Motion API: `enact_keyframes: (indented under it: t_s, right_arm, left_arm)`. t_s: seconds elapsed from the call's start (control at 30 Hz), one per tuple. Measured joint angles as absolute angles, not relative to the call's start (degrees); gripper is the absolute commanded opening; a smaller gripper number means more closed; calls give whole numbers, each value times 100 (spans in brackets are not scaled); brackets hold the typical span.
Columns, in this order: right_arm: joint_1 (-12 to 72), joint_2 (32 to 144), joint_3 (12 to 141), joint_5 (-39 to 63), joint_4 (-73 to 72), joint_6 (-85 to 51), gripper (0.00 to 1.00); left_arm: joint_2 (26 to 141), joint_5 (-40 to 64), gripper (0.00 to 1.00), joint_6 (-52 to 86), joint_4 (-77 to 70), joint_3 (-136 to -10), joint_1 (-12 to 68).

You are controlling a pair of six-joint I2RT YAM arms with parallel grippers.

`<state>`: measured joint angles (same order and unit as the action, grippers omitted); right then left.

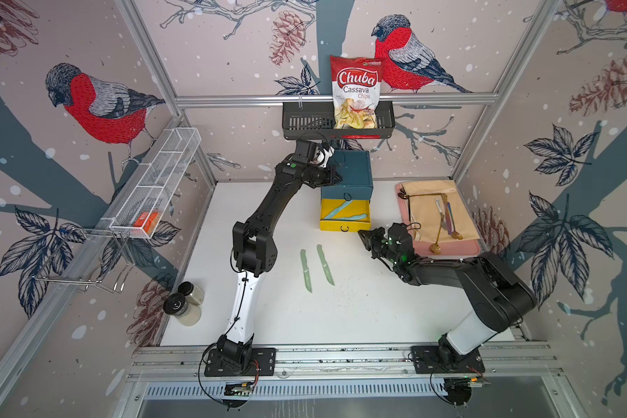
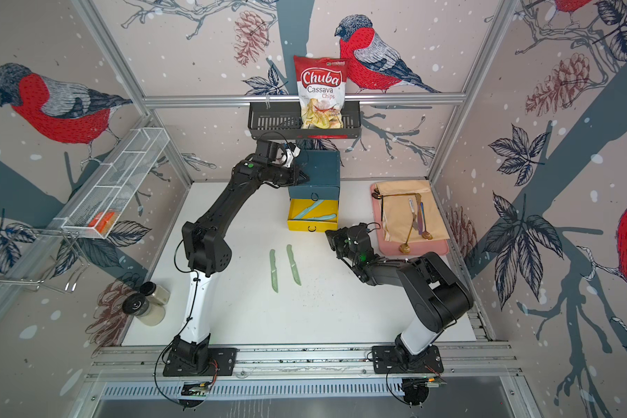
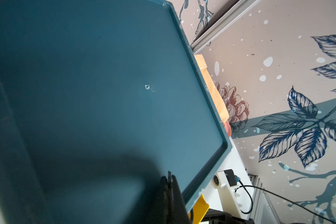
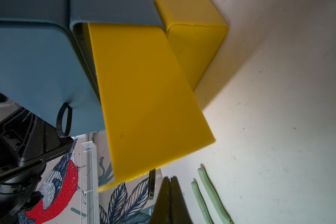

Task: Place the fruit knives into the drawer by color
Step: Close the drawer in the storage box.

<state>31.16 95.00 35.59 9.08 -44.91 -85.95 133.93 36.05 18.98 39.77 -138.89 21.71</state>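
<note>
Teal plastic forms the shell of the drawer chest (image 1: pixel 355 170), which stands at the back of the white worktop (image 1: pixel 359 318) in both top views. One yellow drawer (image 1: pixel 345 227) is pulled out, and two teal-blue knives (image 1: pixel 340 210) lie inside it, crossing each other. Two green knives (image 1: pixel 306 270) lie side by side on the bare worktop, well in front of the chest. The left end effector (image 1: pixel 338 177) rests at the left front edge of the chest top, clenched on something thin. The right end effector (image 1: pixel 362 236) hangs just beside the right front corner of the yellow drawer, also clenched but empty. A pink tray (image 1: pixel 449 249) with darker cutlery lies at the right.

From the left wrist, the teal top of the drawer chest (image 3: pixel 105 87) fills most of the picture. The fingers (image 3: pixel 175 195) are pressed together over its corner.

From the right wrist, the yellow drawer (image 4: pixel 147 97) sticks out from the teal shell. Its black loop pull (image 4: pixel 151 184) is just beside the closed fingers (image 4: pixel 177 201), but they do not hold it. The green knives (image 4: pixel 211 192) lie near on the worktop.
</note>
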Motion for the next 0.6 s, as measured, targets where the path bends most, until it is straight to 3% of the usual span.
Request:
enact_keyframes:
  t_s: [0.6]
  right_arm:
    - [2836, 10962, 4685, 1245, -5387, -8882, 0]
  left_arm:
    - [13511, 3916, 0, 1824, 3597, -13797, 2141]
